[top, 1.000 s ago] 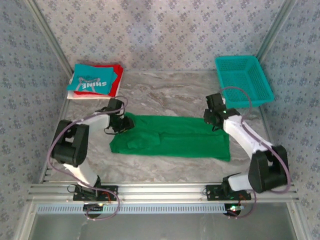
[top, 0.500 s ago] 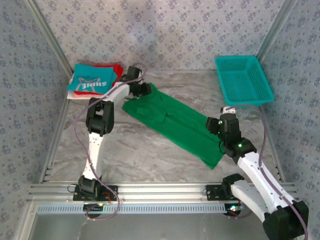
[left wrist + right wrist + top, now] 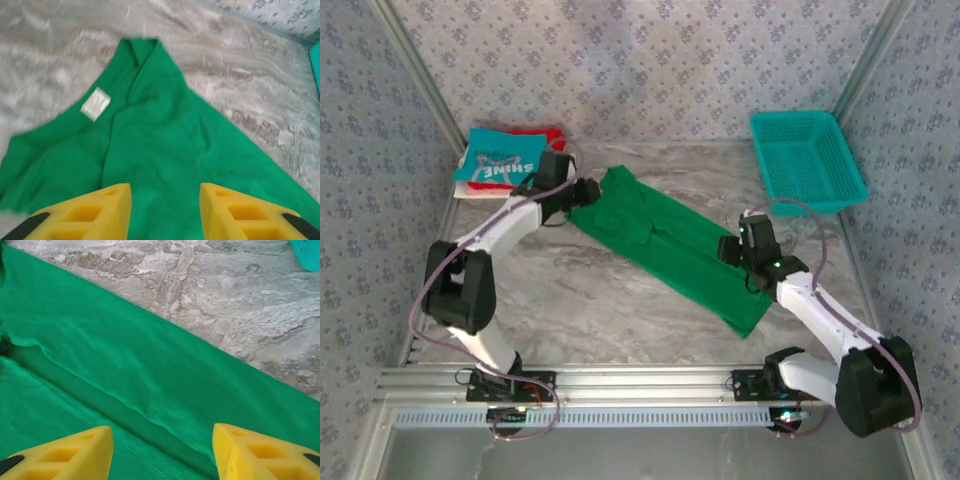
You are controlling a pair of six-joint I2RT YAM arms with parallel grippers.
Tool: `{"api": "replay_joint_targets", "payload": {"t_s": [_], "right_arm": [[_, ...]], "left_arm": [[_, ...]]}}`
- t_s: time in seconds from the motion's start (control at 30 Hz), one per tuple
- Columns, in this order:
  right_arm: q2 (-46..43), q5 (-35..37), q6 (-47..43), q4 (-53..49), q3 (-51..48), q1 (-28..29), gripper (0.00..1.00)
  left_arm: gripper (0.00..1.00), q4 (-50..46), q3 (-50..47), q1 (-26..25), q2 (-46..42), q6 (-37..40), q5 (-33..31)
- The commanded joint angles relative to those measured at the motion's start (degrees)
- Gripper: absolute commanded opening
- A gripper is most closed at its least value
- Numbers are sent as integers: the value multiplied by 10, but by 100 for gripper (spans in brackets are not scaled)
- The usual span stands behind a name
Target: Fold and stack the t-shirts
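Both arms have shifted while the shirt kept its diagonal lie. The left gripper [image 3: 565, 195] has drawn back a little from the far-left corner, and the right gripper [image 3: 745, 252] has edged further from the near edge, over the cloth.

In the left wrist view the left gripper [image 3: 165, 191] has its yellow fingers apart, with nothing pinched between them, poised over the collar end where a white neck label [image 3: 95, 103] shows. The right gripper [image 3: 161, 432] is also spread wide over a folded seam near the hem end, and it holds nothing. Each seems stationed at one end of the garment to take hold for the next fold.

The bright green cloth t-shirt [image 3: 670, 245] lies flat with its sides folded in, running from far left to near right across the grey marbled table [image 3: 620, 310]. Its collar points toward the stack of folded t-shirts [image 3: 505, 160], teal on top of red and white, which probably keeps the carry short. A teal plastic mesh basket [image 3: 808, 160] sits well apart at the far right.
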Motion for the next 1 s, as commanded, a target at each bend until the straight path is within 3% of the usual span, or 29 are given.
{"api": "replay_joint_targets", "payload": {"t_s": [0.0,0.33,0.7,0.83,0.97], "right_arm": [[34,-2,1,23,47,10,57],[74,10,6,18,78,17,59],[44,38,0,-10,65,17,60],[35,39,2,-13,56,17,60],[35,29,9,-21,52,16,60]], "left_arm": [[35,38,-71,-18,-22,-38,-30],[31,86,-95,-29,67,-86,16],[28,40,23,-27,197,-44,14],[26,-9,133,-15,274,-11,12],[26,-68,314,12,382,20,45]]}}
